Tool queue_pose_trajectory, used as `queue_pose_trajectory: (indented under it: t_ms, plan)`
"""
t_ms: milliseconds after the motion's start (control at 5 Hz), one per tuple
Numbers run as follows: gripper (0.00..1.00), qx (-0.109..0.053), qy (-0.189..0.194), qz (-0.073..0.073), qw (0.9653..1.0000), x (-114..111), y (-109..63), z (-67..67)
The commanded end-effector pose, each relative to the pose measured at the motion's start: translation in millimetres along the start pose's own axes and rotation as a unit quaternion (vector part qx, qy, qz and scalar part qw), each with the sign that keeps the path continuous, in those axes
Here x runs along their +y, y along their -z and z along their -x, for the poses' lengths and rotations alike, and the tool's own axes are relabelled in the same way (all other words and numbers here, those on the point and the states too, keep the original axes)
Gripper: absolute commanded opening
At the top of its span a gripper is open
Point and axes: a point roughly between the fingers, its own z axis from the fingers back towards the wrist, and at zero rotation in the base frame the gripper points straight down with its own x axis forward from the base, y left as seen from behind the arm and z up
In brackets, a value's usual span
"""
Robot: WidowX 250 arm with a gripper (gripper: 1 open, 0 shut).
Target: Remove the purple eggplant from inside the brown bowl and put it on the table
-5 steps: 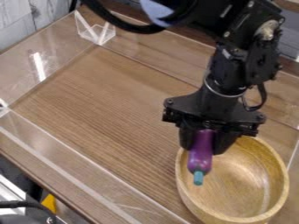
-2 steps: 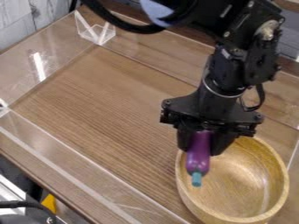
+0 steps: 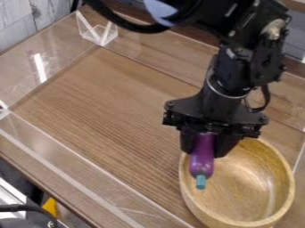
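Observation:
The brown bowl [image 3: 256, 198] sits at the lower right of the table [image 3: 107, 98]. The purple eggplant [image 3: 205, 158] hangs nose-down over the bowl's left rim, its teal stem tip [image 3: 201, 183] pointing into the bowl. My gripper [image 3: 212, 139] points straight down and is shut on the eggplant's upper end, its black fingers on either side of it. The eggplant's top is hidden between the fingers. Whether the tip touches the bowl I cannot tell.
Low clear acrylic walls [image 3: 71, 160] edge the tabletop on the left and front. A clear bracket [image 3: 98, 32] stands at the back left. Bare wood-grain surface lies left of the bowl.

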Motion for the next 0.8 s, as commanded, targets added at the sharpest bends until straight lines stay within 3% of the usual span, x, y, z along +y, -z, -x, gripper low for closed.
queue_pose_trajectory:
  t_ms: [0, 600]
  plan:
    - [0.00, -0.018, -0.010, 0.019, 0.9996, -4.5, -13.6, -9.0]
    - [0.00, -0.016, -0.020, 0.016, 0.9995, -3.4, -16.4, -9.2]
